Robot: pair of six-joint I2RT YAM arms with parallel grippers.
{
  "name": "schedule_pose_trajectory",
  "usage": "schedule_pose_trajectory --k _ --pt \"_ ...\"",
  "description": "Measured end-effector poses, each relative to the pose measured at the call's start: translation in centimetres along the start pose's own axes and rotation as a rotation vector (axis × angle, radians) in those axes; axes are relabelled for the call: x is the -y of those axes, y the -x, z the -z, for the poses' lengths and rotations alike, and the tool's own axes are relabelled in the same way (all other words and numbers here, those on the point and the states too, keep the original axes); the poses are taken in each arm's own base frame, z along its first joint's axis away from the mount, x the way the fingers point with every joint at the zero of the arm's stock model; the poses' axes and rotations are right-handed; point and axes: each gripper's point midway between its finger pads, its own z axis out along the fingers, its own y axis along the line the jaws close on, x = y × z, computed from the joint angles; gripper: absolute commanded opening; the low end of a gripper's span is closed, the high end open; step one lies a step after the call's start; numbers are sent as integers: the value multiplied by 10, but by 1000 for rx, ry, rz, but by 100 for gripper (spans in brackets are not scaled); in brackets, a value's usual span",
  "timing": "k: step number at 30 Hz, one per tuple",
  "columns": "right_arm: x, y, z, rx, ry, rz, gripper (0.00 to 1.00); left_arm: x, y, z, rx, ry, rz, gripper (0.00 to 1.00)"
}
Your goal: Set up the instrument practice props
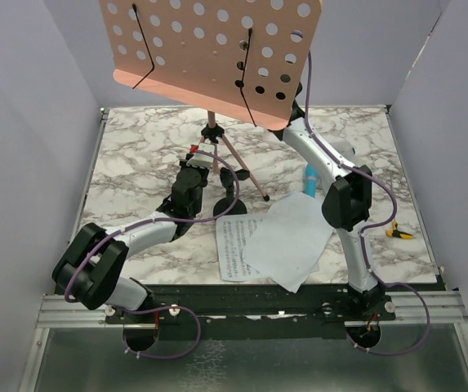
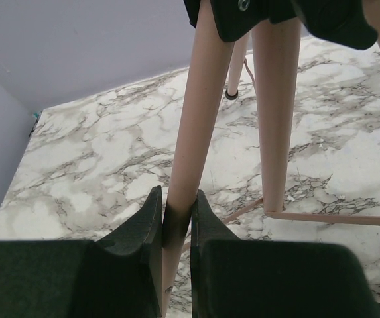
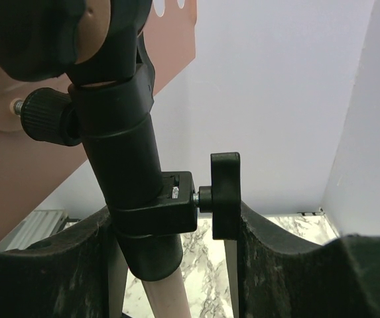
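I have the pink hole-dotted music stand (image 1: 209, 41) standing on its thin tripod legs toward the far side of the marble-patterned table (image 1: 135, 163), its perforated desk tilted toward the overhead camera. Both arms are on it.

The left gripper (image 2: 176, 209) is low down at the stand's left-hand side. On my left wrist view its two dark fingers are clamped against a pink tripod leg (image 2: 193, 132), pinching it from both sides with no gap showing.

The right gripper (image 3: 174, 215) is up behind the stand's desk, so the overhead view hides it. The right wrist view shows the fingers set around the black clamp collar (image 3: 150, 212) on the stand's pole. One finger sits against the collar and the other against its black knob (image 3: 224, 192) — a grip across the pair, as far as I can see.

The two white sheet-music pages (image 1: 291, 237) lie flat on the table on the near side of the stand's legs, overlapping, the plain sheet over the right edge of the printed one. The blue toy microphone (image 1: 309, 184) lies to the right of the stand's legs, partly under the right arm, its near end at the pages. The small black round-based mic stand (image 1: 227, 204) is upright just beside the stand's near legs. Well to the right of the stand lies a small yellow-and-black object (image 1: 399, 233) — too small for me to identify.
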Motion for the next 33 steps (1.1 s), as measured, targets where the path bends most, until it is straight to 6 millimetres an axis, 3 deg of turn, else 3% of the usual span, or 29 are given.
schedule_pose_trajectory --k 33 --pt "17 -11 2 46 -95 -14 1 2 -8 -4 -48 -28 0 0"
